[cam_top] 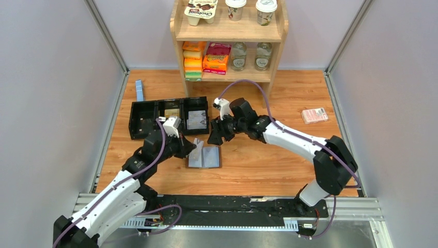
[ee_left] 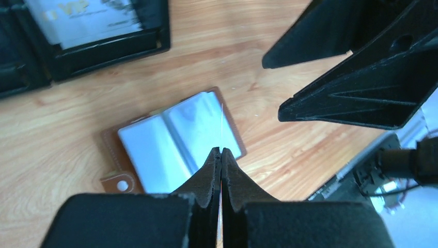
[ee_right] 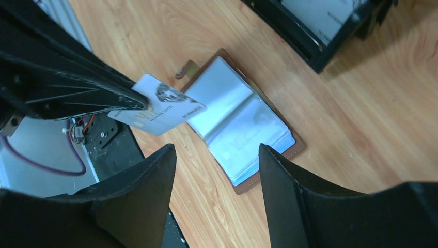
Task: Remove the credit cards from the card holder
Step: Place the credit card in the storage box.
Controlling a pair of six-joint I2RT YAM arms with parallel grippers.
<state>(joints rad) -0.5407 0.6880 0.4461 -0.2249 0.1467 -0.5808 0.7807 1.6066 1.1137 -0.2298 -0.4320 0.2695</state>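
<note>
Wood-grain tabletop fills the space between grey walls, and a wooden shelf of packets and bottles stands at the back, well behind the card holder. That holder lies flat and open near the middle of the table, with its grey-blue inside facing up and brown edging all round.

Just over the holder's left half, the left gripper has its jaws pressed together on one end of a pale credit card. The card is lifted clear of the holder's pockets and sits tilted.

Above and just behind the holder's right half hangs the right gripper. Its jaws stand apart with nothing between them.

Behind the holder and to its left sits a long black tray. A printed card lies in the tray compartment nearest the holder.

A pink-red packet lies well off to the holder's right. A narrow blue strip lies far to the holder's left, beyond the tray.
</note>
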